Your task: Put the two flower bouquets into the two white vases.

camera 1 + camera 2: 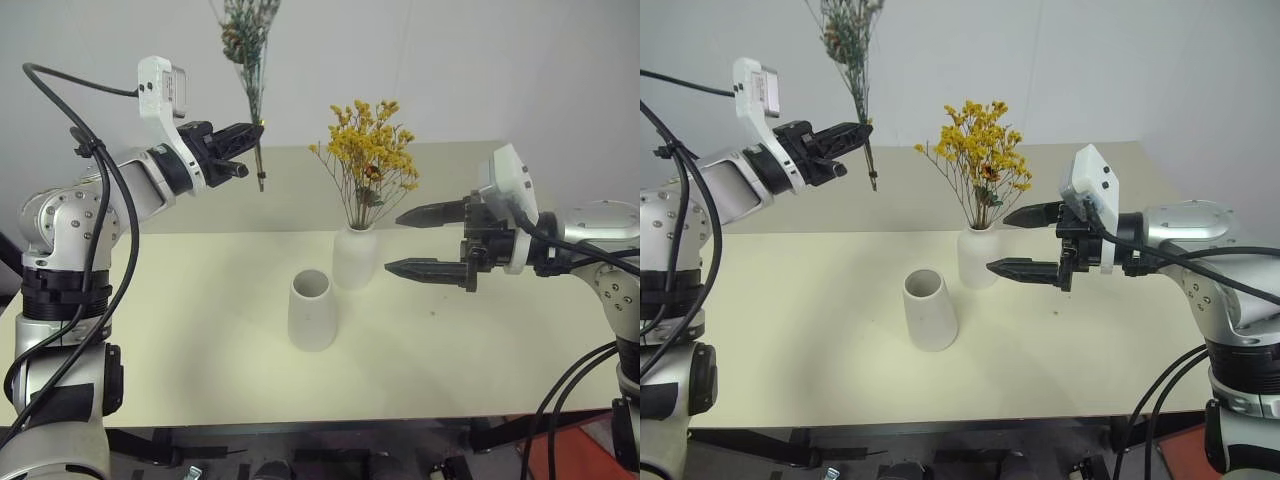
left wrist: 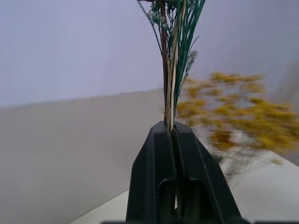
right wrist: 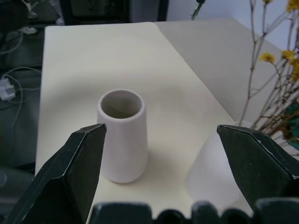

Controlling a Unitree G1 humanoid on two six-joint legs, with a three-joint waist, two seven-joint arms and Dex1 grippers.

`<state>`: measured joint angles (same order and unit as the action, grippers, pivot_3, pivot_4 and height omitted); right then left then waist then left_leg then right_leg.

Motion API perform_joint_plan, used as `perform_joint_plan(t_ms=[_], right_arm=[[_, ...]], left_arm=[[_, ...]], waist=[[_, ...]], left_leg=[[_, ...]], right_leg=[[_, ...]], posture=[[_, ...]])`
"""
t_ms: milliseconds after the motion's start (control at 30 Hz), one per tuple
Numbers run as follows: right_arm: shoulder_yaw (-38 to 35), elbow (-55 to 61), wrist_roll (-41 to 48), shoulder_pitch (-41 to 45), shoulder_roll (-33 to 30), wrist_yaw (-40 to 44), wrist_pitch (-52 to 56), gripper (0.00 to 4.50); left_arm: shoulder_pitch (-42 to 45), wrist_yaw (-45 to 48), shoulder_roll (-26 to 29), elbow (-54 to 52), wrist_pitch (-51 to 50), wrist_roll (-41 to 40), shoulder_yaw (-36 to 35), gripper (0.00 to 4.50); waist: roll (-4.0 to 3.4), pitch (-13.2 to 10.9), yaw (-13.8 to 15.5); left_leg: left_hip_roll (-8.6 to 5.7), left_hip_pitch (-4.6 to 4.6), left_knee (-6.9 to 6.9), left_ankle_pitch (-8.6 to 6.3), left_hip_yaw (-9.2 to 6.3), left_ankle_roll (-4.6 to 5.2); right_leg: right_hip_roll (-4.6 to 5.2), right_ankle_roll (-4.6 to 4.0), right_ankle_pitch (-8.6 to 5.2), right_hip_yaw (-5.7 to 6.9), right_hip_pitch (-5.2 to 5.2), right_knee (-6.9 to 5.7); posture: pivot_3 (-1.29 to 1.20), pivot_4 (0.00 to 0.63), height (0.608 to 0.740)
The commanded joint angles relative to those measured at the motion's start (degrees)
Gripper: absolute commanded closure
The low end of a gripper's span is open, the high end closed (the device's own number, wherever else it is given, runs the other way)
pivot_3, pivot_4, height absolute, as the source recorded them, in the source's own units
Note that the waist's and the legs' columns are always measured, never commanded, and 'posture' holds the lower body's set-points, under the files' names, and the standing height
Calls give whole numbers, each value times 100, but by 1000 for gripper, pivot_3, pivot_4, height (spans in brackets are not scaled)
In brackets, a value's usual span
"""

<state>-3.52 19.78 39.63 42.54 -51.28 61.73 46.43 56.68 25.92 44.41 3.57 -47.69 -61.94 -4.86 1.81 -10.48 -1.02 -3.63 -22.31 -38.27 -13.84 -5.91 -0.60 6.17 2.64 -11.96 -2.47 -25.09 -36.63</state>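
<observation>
While raised, left end effector (image 1: 252, 140) level.

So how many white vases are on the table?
2. The wide-mouthed vase stands empty near the middle of the table. The round vase sits just behind it, toward the robot's right, already holding the yellow flowers.

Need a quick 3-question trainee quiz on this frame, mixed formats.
1. True or false: the wide-mouthed vase already holds flowers.
2. The left pincer grips which? A) yellow bouquet B) grey-green bouquet C) nothing
3. Fill in: the right pincer stands ____, beside the narrow-necked vase.

Key: 1 false; 2 B; 3 open
</observation>
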Motion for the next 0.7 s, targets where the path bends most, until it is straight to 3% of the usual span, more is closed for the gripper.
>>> perform_joint_plan(t_ms=[33, 367, 700], right_arm=[[-252, 103, 168, -16, -120, 315, -274, 0], [-132, 99, 110, -119, -327, 889, -570, 0], [5, 135, -142, -295, -439, 1016, -907, 0]], left_arm=[[-175, 1462, 96, -350, 239, 137, -111, 4480], [-464, 3285, -354, -431, 311, 397, -76, 4480], [-916, 3691, -723, -786, 487, 801, 6, 4480]], waist=[[0, 0, -6], [0, 0, -14], [0, 0, -16]], left_leg=[[1, 1, 0, 0, 0, 0], [8, 1, -3, -1, 1, 3], [15, 4, -5, -2, 3, 3]], right_leg=[[0, 0, 0, 0, 0, -1], [-5, 0, 0, 2, 2, -2], [-9, 0, 0, 1, 2, -4]], posture=[[0, 150, 740], [0, 150, 740], [0, 150, 740]])
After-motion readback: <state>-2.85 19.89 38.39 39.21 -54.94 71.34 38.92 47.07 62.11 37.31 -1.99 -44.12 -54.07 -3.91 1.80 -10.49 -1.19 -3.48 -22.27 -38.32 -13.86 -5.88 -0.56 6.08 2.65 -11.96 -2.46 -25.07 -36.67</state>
